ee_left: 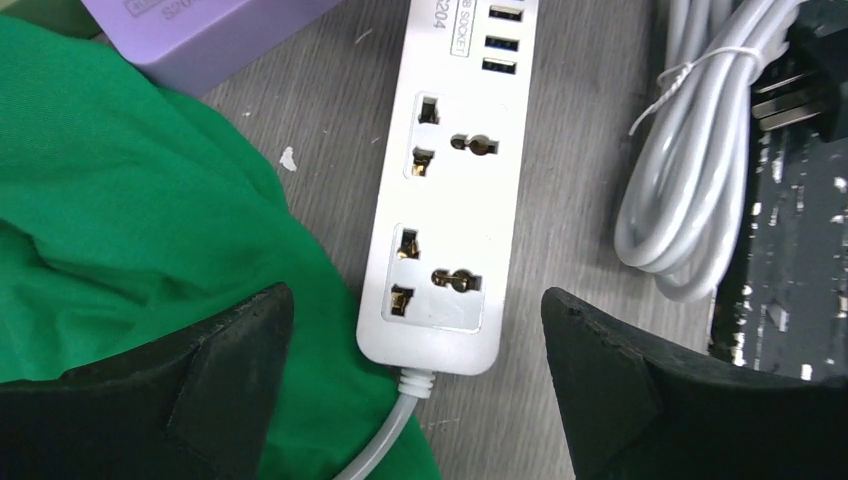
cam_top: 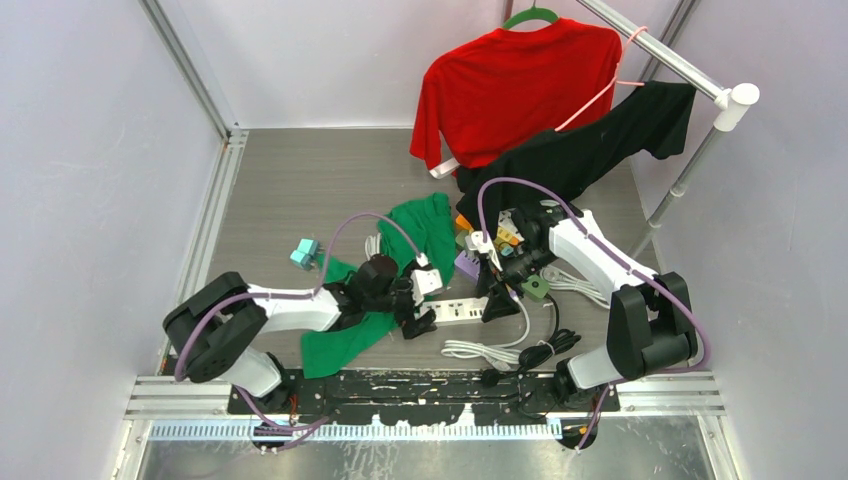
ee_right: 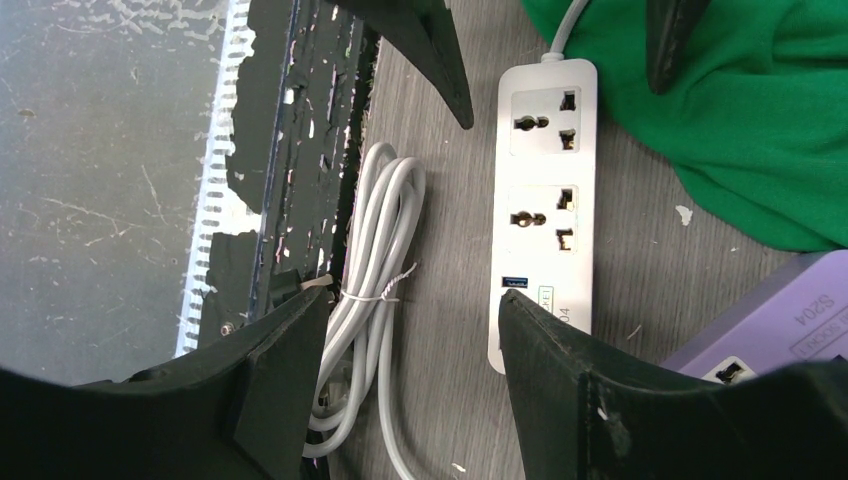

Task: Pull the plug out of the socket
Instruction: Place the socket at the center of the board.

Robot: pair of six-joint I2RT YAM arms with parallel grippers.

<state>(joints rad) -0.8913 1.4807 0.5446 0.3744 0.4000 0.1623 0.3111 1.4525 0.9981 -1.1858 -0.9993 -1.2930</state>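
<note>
The white socket strip lies flat on the table, and both of its sockets show empty. My left gripper is open, its fingers on either side of the strip's cable end. My right gripper is open with nothing in it, hovering over the strip's USB end. One of its fingers is above the strip and the other above the coiled cable.
A bundled white cable lies between the strip and the black base rail. A green cloth and a purple box border the strip. Small coloured blocks sit behind it. Red and black shirts hang on a rack at the back right.
</note>
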